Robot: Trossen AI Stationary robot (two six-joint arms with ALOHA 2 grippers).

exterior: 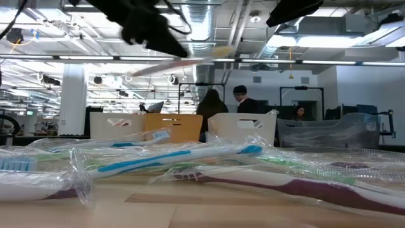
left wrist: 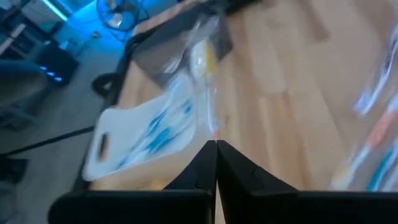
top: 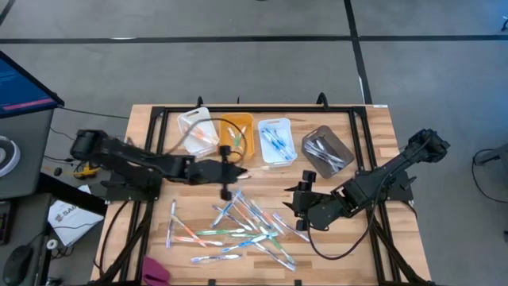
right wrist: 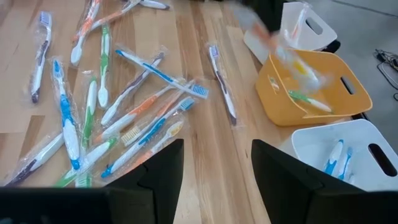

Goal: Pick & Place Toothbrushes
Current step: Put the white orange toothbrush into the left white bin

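My left gripper (top: 236,171) hangs above the table just in front of the orange bin (top: 236,135), shut on a yellow-orange toothbrush (left wrist: 202,62) in a clear wrapper. The low view shows the toothbrush (exterior: 202,57) high in the air. Many wrapped toothbrushes (top: 238,230) lie flat in a loose pile on the wooden table (top: 373,135). To the right of the pile my right gripper (top: 300,202) hovers open, with nothing between its fingers (right wrist: 155,174). My left gripper pinches the wrapped toothbrush (left wrist: 213,134) near its middle between its two fingertips. The toothbrush sticks out on both sides of the fingertips and is lifted clear of the table. Whether the fingers have the brush itself or only its wrapper cannot be told.
Four bins stand in a row at the far side: a white one (top: 198,131), the orange one, a white one with blue brushes (top: 275,141) and a grey one (top: 327,151). A black frame (top: 159,119) runs around the table. A pink object (top: 156,272) lies at the near left edge.
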